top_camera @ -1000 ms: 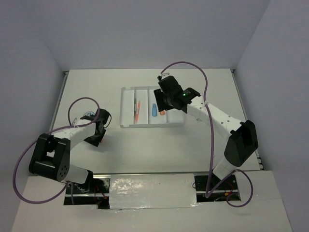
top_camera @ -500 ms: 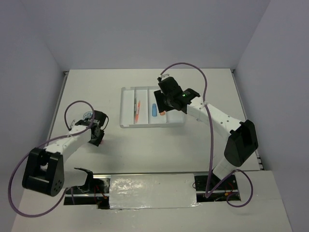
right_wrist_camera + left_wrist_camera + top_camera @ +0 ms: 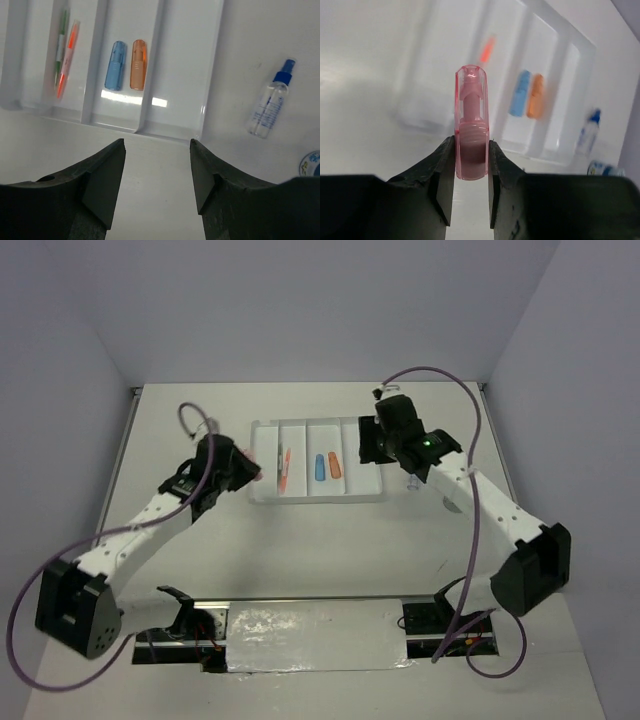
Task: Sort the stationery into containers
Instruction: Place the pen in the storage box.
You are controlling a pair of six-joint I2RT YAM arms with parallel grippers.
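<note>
The left gripper [image 3: 471, 150] pinches a pink capsule [image 3: 471, 100] near the tray [image 3: 185, 65]; the right gripper [image 3: 156, 146] hangs by its right end, jaws spread

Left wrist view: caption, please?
Left hand grips a translucent pink capsule-like piece facing the white plastic tray, where a blue capsule and an orange capsule share a compartment.

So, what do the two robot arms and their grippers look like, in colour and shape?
Both the left arm and right arm have white links and black joints, each trailing a looping purple cable. A small green light glows near the right wrist. The left gripper and right gripper have two black, wedge-shaped fingers.
</note>
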